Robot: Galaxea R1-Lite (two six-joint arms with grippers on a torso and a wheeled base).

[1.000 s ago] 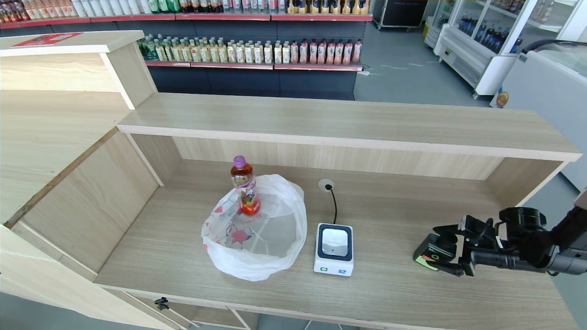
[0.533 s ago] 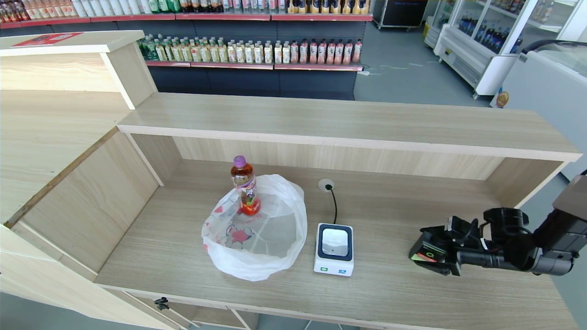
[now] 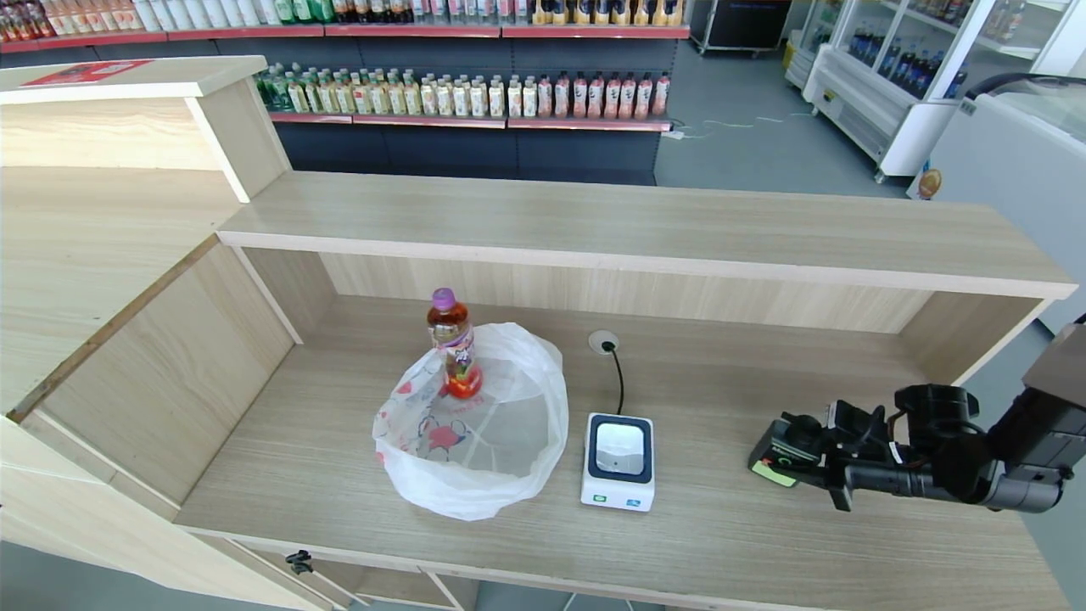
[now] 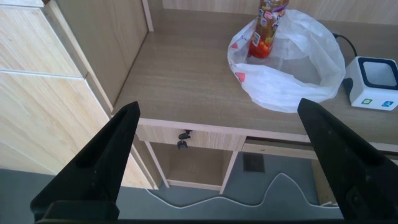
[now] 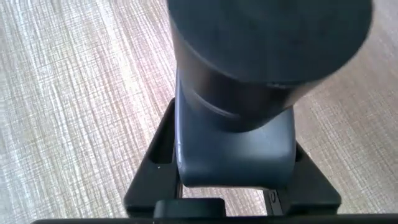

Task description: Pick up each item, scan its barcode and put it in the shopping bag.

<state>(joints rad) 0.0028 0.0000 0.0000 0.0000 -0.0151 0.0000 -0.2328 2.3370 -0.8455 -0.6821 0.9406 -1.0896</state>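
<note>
— Spotted the right gripper (image 3: 810, 462) anywhere?
— Found it low over the counter (image 3: 721, 543), well right of the scanner (image 3: 618, 461), clenched on a dark bottle (image 3: 774, 452). Saw a broad dark cap and a green-marked label on that. Could not tell whether touching the wood or just above it.
— And the left gripper (image 4: 217, 106)?
— Noticed it out in front of the counter, toward its left end, with fingers (image 4: 99, 168) spread wide, gripping nothing.
— Located the shopping bag (image 3: 475, 458)?
— Found it lying open on the counter, just left of the scanner, white with red prints. Saw an amber drink bottle (image 3: 450, 344) with a purple cap standing upright inside, at the far rim.
— Checked the scanner itself?
— Sat flat, window up, between the bag and the dark bottle, nearer the bag. Traced a black cable (image 3: 618, 378) from its back to a round grommet (image 3: 603, 342) in the counter.
— Anything under the front edge?
— Made out a drawer front (image 4: 205, 138) with a small dark handle (image 4: 181, 138) below the counter top.
</note>
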